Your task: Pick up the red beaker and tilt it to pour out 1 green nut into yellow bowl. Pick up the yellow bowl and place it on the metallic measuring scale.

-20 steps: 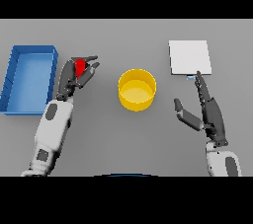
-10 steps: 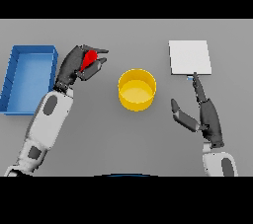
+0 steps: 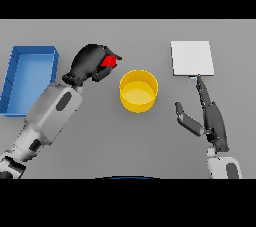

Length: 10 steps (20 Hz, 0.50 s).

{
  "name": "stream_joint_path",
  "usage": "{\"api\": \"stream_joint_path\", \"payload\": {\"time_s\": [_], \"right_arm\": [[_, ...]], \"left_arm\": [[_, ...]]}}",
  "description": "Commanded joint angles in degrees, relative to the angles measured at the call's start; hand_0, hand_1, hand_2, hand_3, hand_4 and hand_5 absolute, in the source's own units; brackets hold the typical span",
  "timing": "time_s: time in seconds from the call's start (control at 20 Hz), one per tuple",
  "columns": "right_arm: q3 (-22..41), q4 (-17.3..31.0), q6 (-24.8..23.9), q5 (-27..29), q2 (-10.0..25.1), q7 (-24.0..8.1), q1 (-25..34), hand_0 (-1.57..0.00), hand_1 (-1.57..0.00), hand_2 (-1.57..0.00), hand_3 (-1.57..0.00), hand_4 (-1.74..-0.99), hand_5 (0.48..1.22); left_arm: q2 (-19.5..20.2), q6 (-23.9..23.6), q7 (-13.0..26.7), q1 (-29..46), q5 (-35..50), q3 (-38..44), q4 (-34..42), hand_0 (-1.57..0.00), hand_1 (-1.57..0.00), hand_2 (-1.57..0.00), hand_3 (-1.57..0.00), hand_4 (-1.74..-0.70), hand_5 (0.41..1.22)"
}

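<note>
From the head view, our left hand (image 3: 90, 63) is clamped round the red beaker (image 3: 108, 61), tipped toward the yellow bowl (image 3: 138, 90) but just left of its rim. We'd judge the mouth should come over the bowl before tilting further, slowly, so only one green nut drops; no nut is visible. Our right hand (image 3: 212, 121) waits, fingers straight, just below the measuring scale (image 3: 192, 57). A blue tray (image 3: 30, 51) sits far left.

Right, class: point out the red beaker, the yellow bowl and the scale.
red beaker (image 3: 108, 61), head view, on its visible red side in the left hand.
yellow bowl (image 3: 131, 104), head view, on its front wall.
scale (image 3: 192, 57), head view, on its flat top.
</note>
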<state>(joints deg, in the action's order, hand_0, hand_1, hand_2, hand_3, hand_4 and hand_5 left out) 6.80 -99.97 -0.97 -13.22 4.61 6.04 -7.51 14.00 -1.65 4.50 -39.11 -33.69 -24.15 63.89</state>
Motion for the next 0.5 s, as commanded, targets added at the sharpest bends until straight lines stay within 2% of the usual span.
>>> {"api": "stream_joint_path", "payload": {"time_s": [0.0, 0.05, 0.15, 0.25, 0.3, 0.4, 0.45], "right_arm": [[-0.1, -0.2, 0.1, 0.1, 0.1, -0.5, 0.3, 0.0, 0.0, 0.0, 0.0, -1.267, 0.72], [-0.1, 0.1, 0.3, 0.3, 0.1, -1.2, 0.8, 0.0, 0.0, 0.0, 0.0, -1.267, 0.721], [0.2, 0.2, 0.6, 0.4, -0.2, 0.1, 0.1, 0.0, 0.0, 0.0, 0.0, -1.268, 0.722], [-0.1, 0.1, 0.5, 0.7, -0.1, 0.2, 0.2, 0.0, 0.0, 0.0, 0.0, -1.264, 0.717], [0.1, -0.1, 0.5, 0.5, -0.1, 0.8, 0.0, 0.0, 0.0, 0.0, 0.0, -1.261, 0.715], [-0.2, 1.3, 0.2, 0.7, -0.6, -0.3, 0.9, 0.0, 0.0, 0.0, 0.0, -1.258, 0.697], [-0.1, 0.9, -0.3, 0.2, -0.7, 0.3, 0.6, 0.0, 0.0, 0.0, 0.0, -1.253, 0.688]], "left_arm": [[0.9, 0.9, 0.3, -1.5, -2.3, -2.0, -0.7, -1.57, -1.57, -1.57, -1.57, -1.74, 1.134], [1.4, 1.8, 1.3, -3.3, -4.4, -3.9, -1.1, -1.57, -1.57, -1.57, -1.57, -1.74, 1.152], [1.7, 2.9, 1.0, -7.2, -7.9, -7.1, -4.1, -1.57, -1.57, -1.57, -1.57, -1.74, 1.177], [2.2, 5.7, -0.3, -10.4, -10.5, -10.6, -6.7, -1.57, -1.57, -1.57, -1.57, -1.74, 1.193], [2.2, 6.7, -0.9, -11.9, -11.8, -12.2, -8.1, -1.57, -1.57, -1.57, -1.57, -1.69, 1.198], [2.6, 9.1, -1.7, -14.9, -14.8, -15.8, -9.9, -1.57, -1.57, -1.57, -1.57, -1.61, 1.206], [3.0, 11.5, -1.7, -16.0, -16.1, -18.0, -10.3, -1.57, -1.57, -1.57, -1.57, -1.64, 1.209]]}}
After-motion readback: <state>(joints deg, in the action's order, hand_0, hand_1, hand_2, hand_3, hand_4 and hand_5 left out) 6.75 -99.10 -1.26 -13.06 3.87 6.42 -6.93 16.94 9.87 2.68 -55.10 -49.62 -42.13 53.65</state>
